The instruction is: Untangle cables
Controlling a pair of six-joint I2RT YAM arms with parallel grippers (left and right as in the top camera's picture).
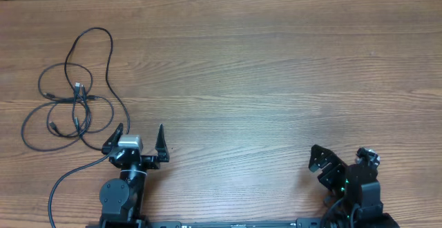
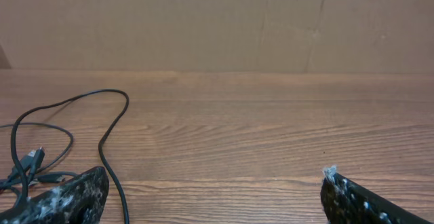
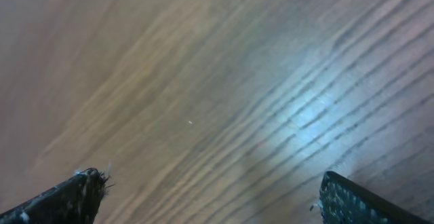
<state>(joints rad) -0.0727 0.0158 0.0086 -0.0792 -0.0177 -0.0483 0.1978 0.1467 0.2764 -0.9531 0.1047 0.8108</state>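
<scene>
"How much room is there to move?"

"Plenty. The table (image 1: 276, 62) is open wood across its middle and right side, and its far edge meets a cardboard wall (image 2: 203, 20). The cables (image 1: 76, 97) lie in a loose tangle of loops near the left edge."

"And the left gripper (image 1: 140, 130)?"

"Its jaws are spread wide and hold nothing. The arm is folded low at the near edge and points toward the far side, just right of the tangle. One strand passes close by its left finger (image 2: 68, 197)."

"The right gripper (image 1: 340, 153)?"

"It is also wide open and holds nothing. It is tucked by the near right corner, well apart from the cables, and tilted down over the wood."
</scene>
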